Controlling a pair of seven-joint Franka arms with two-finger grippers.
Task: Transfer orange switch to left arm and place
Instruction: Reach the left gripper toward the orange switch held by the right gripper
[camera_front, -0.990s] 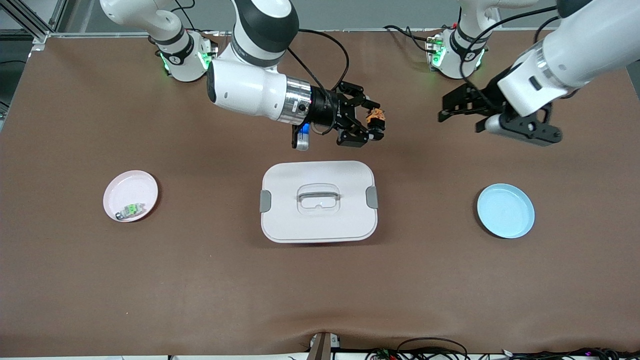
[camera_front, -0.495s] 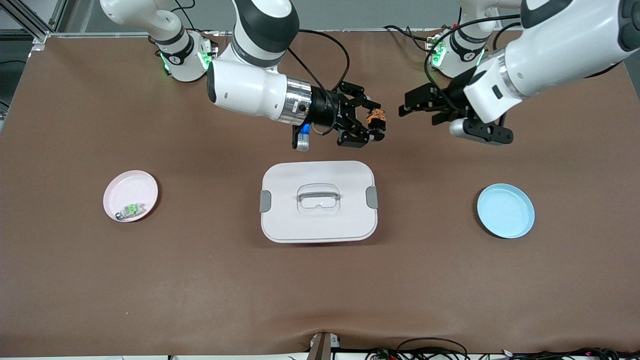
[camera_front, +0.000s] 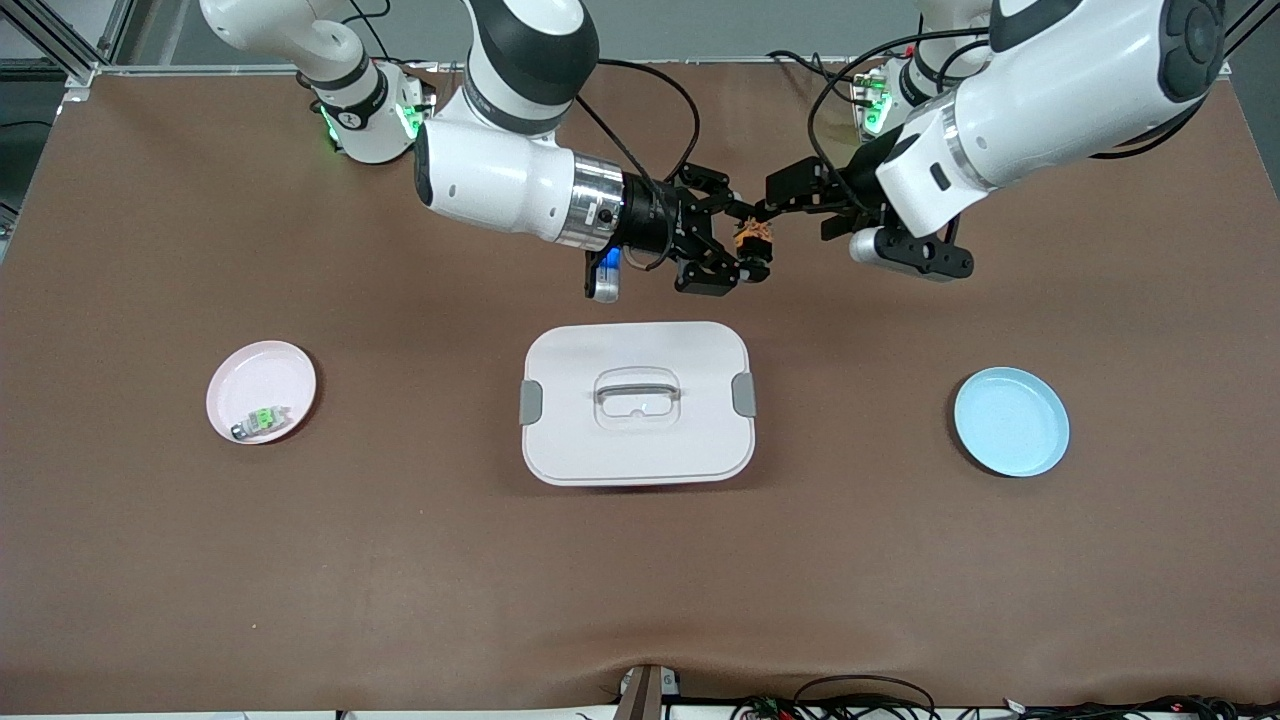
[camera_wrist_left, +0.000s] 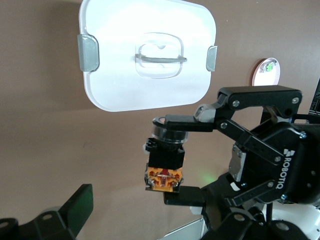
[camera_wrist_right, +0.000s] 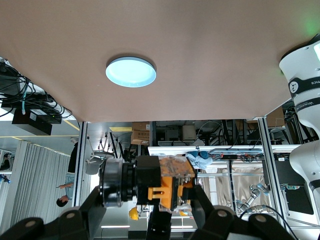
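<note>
The orange switch (camera_front: 751, 236) is held up in the air, over the bare table between the box (camera_front: 600, 450) and the robot bases, with my right gripper (camera_front: 750, 246) shut on it. The right wrist view shows its black body and orange end (camera_wrist_right: 167, 189) clamped between the fingers (camera_wrist_right: 210, 215). My left gripper (camera_front: 786, 212) is open, hanging right beside the switch on the left arm's side. In the left wrist view the switch (camera_wrist_left: 164, 167) sits just ahead of one green-padded finger (camera_wrist_left: 76, 207). The white box (camera_wrist_left: 150, 92) stands shut, nearer the front camera than both grippers.
A pink plate (camera_front: 250, 375) holding a green-topped switch (camera_front: 262, 420) lies toward the right arm's end. A blue plate (camera_front: 1010, 421) lies toward the left arm's end. Black cables trail near both bases.
My left arm has swung in from its own end of the table, bringing its open gripper up to the switch. The right arm and the switch have stayed put.
</note>
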